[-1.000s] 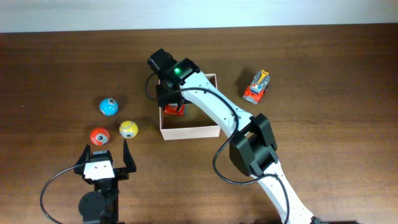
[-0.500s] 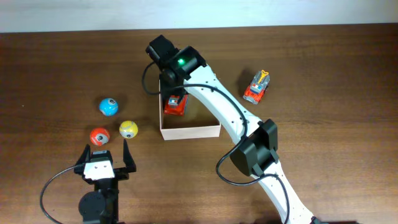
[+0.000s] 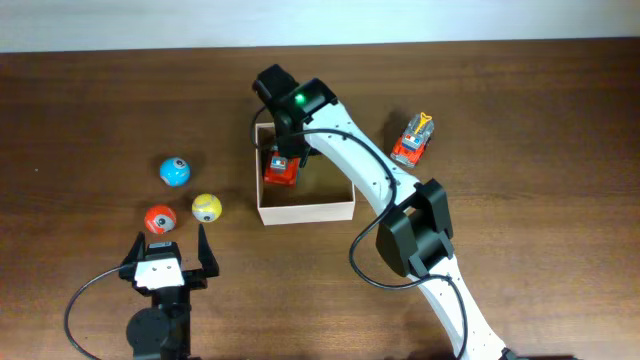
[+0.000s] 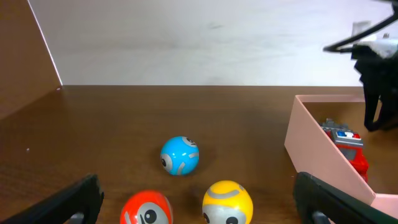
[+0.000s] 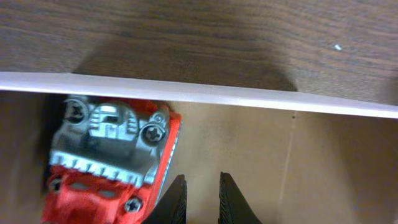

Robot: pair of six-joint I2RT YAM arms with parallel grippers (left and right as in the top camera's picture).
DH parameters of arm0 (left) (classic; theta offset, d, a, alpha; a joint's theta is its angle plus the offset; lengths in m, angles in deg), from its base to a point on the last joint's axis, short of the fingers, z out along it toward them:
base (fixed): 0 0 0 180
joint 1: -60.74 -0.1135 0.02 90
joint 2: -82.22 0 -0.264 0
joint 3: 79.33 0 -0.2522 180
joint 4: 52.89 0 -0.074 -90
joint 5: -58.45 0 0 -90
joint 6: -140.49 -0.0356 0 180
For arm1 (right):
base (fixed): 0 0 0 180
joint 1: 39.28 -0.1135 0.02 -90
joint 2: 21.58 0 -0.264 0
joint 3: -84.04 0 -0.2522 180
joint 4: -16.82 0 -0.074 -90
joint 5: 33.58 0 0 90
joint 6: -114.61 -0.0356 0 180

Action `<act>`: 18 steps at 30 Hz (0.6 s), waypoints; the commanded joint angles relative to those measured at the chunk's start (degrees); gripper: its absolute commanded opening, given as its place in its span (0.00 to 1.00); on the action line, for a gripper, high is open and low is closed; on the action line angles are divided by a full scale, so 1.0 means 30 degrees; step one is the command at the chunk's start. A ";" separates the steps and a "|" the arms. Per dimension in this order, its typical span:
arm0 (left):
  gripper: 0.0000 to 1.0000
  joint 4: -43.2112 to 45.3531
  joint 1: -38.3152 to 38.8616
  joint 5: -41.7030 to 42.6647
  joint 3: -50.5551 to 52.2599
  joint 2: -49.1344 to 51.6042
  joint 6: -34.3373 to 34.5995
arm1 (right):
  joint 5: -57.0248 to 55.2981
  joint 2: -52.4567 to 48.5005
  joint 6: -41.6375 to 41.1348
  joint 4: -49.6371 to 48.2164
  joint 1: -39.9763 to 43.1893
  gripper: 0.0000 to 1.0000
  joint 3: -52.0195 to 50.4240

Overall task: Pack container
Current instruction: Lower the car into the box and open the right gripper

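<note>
Packing toys: red truck [image 3: 281,170] lies inside the container [image 3: 305,211] mid-worktop [image 3: 520,90], with my right hand [image 5: 198,196] clenched empty just beside it (left hand [image 3: 170,243] wide apart, idle near the balls [image 3: 206,208]). Next, I judge: lift clear, spread fingers, fetch the other truck [image 3: 412,139].

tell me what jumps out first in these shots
The right gripper hangs shut over the cream container, beside a red toy truck lying inside. Left of the box sit a blue ball, a yellow ball and a red ball; a second toy truck stands to its right.
</note>
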 commanded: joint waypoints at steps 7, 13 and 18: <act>0.99 -0.0015 -0.0095 0.0211 0.0095 -0.0146 -0.0299 | -0.0313 0.0321 -0.0568 -0.1931 0.0029 0.13 -0.2208; 0.99 -0.0015 -0.0095 0.0211 0.0087 -0.0153 -0.0299 | -0.0299 0.0321 -0.0554 -0.2586 0.0029 0.13 -0.2812; 0.99 -0.0015 -0.0095 0.0211 0.0087 -0.0146 -0.0299 | 0.1115 0.0321 0.0029 -0.3359 0.0029 0.13 -0.2812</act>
